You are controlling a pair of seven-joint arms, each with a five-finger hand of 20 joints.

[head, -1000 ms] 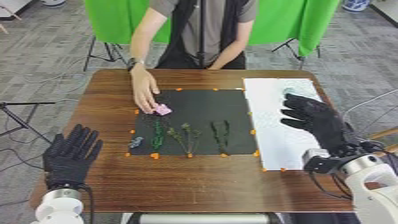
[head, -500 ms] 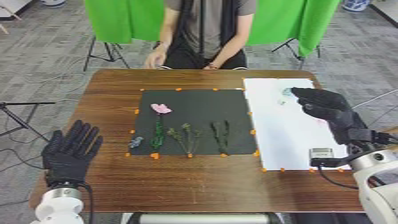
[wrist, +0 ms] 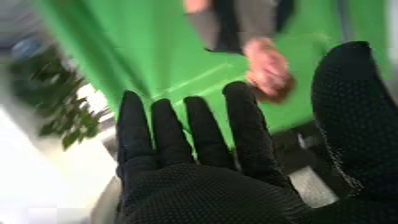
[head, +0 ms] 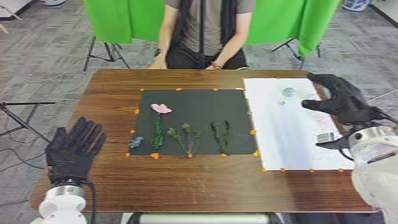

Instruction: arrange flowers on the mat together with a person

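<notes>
Several artificial stems lie on the flat black rectangular mat (head: pixel 195 107): a pink-petalled flower with a green stem (head: pixel 161 108), a small grey-blue sprig (head: pixel 136 142) near its left edge, a thin branching green sprig (head: pixel 188 136) and, rightmost, dark green leafy stems (head: pixel 220 135). The left hand (head: pixel 71 155) is open at the table's left side, fingers straight. The right hand (head: pixel 342 100) – thumb spread wide from straight fingers, holding nothing – is by the white printed sheet (head: pixel 280 135).
</notes>
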